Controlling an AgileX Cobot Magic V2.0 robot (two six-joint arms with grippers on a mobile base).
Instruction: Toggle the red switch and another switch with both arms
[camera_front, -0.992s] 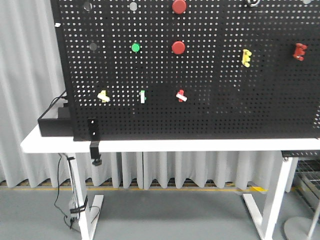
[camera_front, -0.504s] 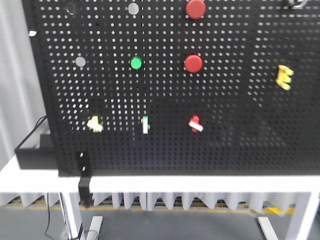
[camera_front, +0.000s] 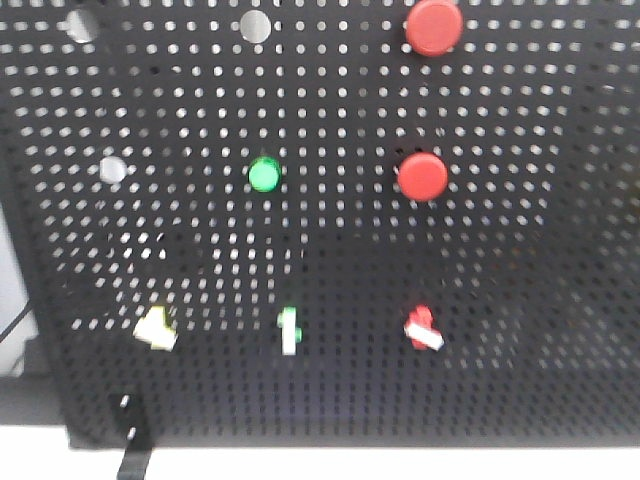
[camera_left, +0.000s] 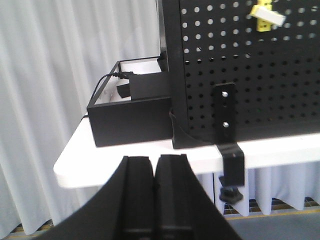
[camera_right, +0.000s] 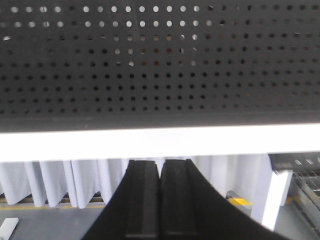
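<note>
The red switch (camera_front: 423, 328), small with a white-tipped lever, is mounted low on the black pegboard (camera_front: 560, 250) in the front view. To its left on the same row are a green-and-white switch (camera_front: 290, 330) and a yellow switch (camera_front: 156, 328). The yellow switch (camera_left: 266, 14) also shows at the top of the left wrist view. My left gripper (camera_left: 155, 165) is shut and empty, below the white table's edge (camera_left: 125, 162). My right gripper (camera_right: 160, 167) is shut and empty too, under the table edge (camera_right: 160, 140). Neither gripper appears in the front view.
Two large round red push buttons (camera_front: 424, 176) and a green button (camera_front: 264, 174) sit higher on the board. A black box (camera_left: 132, 120) with cables stands on the table's left end. A black clamp (camera_left: 231, 160) grips the table edge. White curtains (camera_left: 60, 60) hang behind.
The front view has closed in on the pegboard: the switches and buttons look larger and sit lower, and the table legs and floor have left the picture.
</note>
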